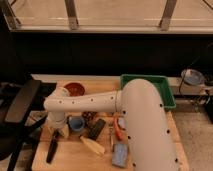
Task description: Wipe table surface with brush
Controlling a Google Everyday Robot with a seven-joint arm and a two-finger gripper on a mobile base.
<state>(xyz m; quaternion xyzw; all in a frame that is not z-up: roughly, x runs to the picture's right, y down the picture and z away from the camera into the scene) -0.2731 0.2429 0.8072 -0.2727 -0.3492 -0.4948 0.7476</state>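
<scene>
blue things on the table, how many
2: a blue cup beside the gripper at the left of the table, and a blue block at the front edge. The arm may hide more.

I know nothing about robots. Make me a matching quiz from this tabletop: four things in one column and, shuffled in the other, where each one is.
Things
1. brush
2. green tray
3. red-brown bowl
4. gripper

Places
A. far right corner of the table
B. lying flat near the front left edge
C. far side of the table, left of the tray
D. by the brush's far end, just left of the blue cup

Pairs: 1-B, 2-A, 3-C, 4-D
</scene>
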